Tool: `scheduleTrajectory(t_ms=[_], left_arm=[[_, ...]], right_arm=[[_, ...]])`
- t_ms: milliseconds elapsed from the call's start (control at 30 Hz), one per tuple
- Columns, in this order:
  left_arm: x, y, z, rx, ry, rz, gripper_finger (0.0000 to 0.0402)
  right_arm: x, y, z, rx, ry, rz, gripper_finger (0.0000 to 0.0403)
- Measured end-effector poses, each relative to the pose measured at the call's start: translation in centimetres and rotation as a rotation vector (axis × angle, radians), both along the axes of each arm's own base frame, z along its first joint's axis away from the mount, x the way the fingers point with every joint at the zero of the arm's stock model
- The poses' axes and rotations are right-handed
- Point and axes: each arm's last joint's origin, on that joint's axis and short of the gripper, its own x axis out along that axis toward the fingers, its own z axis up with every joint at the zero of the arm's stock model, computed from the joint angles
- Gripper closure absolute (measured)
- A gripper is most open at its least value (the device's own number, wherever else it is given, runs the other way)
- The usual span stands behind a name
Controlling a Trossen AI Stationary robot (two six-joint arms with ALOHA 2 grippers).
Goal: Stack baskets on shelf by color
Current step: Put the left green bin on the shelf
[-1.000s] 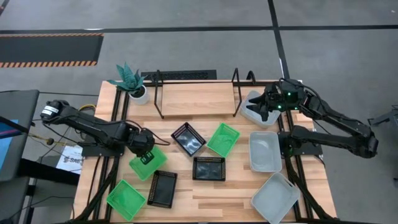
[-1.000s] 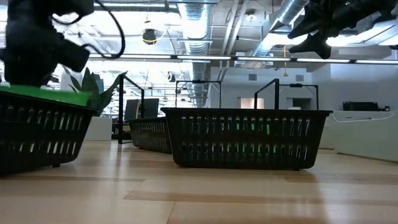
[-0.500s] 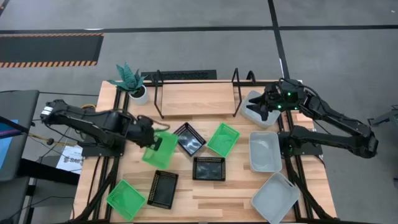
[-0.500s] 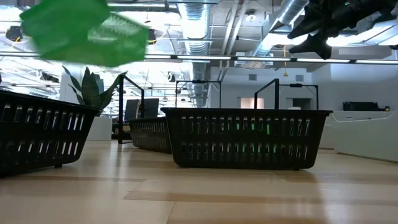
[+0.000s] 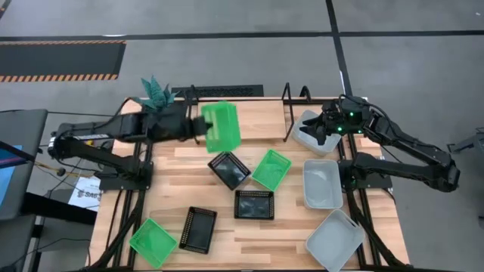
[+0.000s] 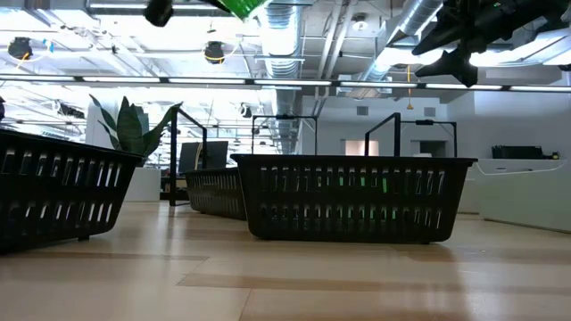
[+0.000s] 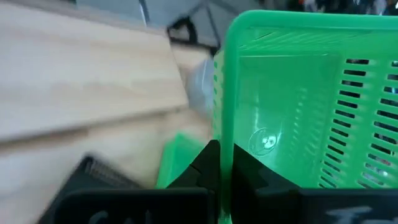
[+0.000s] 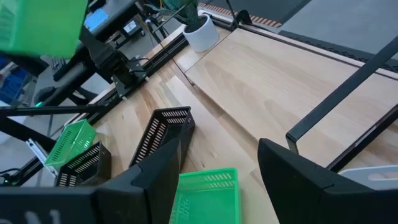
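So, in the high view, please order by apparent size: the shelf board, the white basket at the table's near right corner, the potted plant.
1. Shelf board
2. White basket
3. Potted plant, partly hidden by the left arm

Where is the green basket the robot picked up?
In the high view, the left pincer holds the green basket tilted above the shelf, just past a black basket.

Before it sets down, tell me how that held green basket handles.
Probably stiff: the green basket keeps its shape while the left hand pinches one wall. Likely light: thin, slotted plastic, held aloft by that edge alone. It hangs tilted, so it may swing.
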Motion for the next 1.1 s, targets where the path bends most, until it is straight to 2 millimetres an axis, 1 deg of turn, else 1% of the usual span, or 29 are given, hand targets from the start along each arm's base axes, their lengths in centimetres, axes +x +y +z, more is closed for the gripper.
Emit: scheduleTrajectory(t_ms=[100,167,367,467,600,767,933,1033,1100], left_arm=[[1.4,1.8,0.1,0.007,0.014,0.020,0.0401],[2.7,3.0,-0.1,0.009,0.044,0.022,0.0401],[7.7,7.0,-0.6,0.026,0.128,-0.042,0.0401],[10.0,8.8,-1.5,0.020,0.205,-0.073,0.0401],[12.4,11.5,-3.4,0.008,0.338,-0.068,0.0401],[13.9,14.2,-6.9,-0.042,0.497,-0.057,0.0401],[14.0,16.0,-10.6,-0.129,0.653,-0.040,0.0401],[13.9,16.8,-12.0,-0.160,0.704,-0.051,0.0401],[13.9,17.1,-12.2,-0.162,0.712,-0.046,0.0401]], right_arm=[[0.0,0.0,0.0,0.001,0.001,0.000,0.0166],[0.0,0.0,0.0,0.001,0.002,0.000,0.0166],[0.2,-0.2,-0.2,0.010,0.014,-0.002,0.0165],[0.4,-0.3,-0.3,0.015,0.022,-0.002,0.0165],[0.8,-0.6,-0.7,0.028,0.043,-0.002,0.0165],[1.3,-0.9,-1.1,0.046,0.070,-0.002,0.0165],[1.8,-1.2,-1.5,0.062,0.095,-0.003,0.0165],[2.1,-1.4,-1.8,0.071,0.110,-0.002,0.0165],[2.2,-1.5,-2.0,0.077,0.118,-0.003,0.0165]])
